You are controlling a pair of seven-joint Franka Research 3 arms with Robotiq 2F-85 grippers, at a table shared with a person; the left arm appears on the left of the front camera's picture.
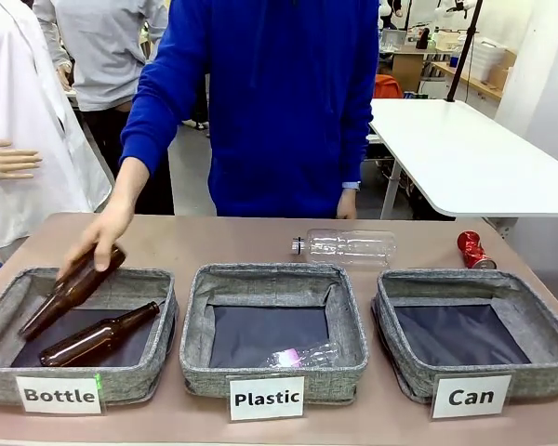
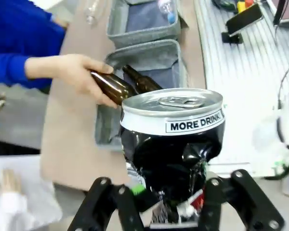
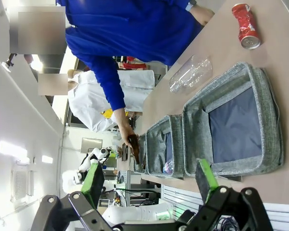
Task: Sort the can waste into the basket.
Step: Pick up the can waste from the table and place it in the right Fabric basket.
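In the left wrist view my left gripper (image 2: 166,204) is shut on the black crushed can (image 2: 171,144), whose silver lid reads "MORE DRINK"; it hangs high above the table's left end. The shiny red crushed can (image 1: 471,249) lies on the table just behind the grey "Can" basket (image 1: 465,282), at the far right. That basket holds nothing. In the right wrist view my right gripper (image 3: 149,185) is open and bare, well back from the "Can" basket (image 3: 195,130) and the red can (image 3: 246,24).
A person in blue lowers a brown bottle (image 1: 74,290) by hand (image 1: 98,237) into the "Bottle" basket (image 1: 158,279), beside another bottle. The "Plastic" basket (image 1: 270,274) holds a clear bottle. A clear plastic bottle (image 1: 349,246) lies behind it.
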